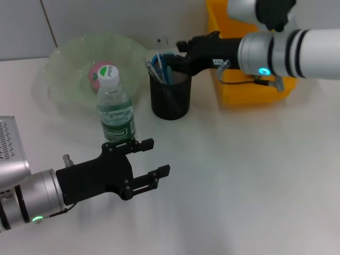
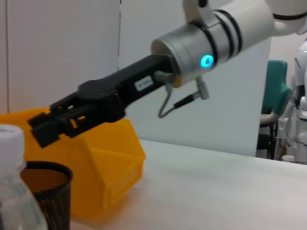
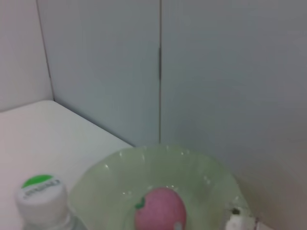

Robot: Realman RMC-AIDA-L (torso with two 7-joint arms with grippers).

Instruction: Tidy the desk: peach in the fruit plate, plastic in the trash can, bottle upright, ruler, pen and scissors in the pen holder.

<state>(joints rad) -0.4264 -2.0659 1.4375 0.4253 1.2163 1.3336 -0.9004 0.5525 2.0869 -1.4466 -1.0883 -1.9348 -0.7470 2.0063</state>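
Head view, bottle (image 1: 115, 106) upright, cap up, left hand (image 1: 150, 158) released beside it, right hand (image 1: 171, 62) state unclear.

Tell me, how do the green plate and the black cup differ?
The fruit plate is wide, shallow and translucent green, holding a pink peach. The pen holder is narrow, tall and black mesh, with items sticking out and the right gripper at its rim. Both stand on the white desk.

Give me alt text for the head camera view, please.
The right gripper reaches over a black pen holder beside a yellow bin. A bottle stands upright before a green plate holding a peach; the left gripper is open nearby.
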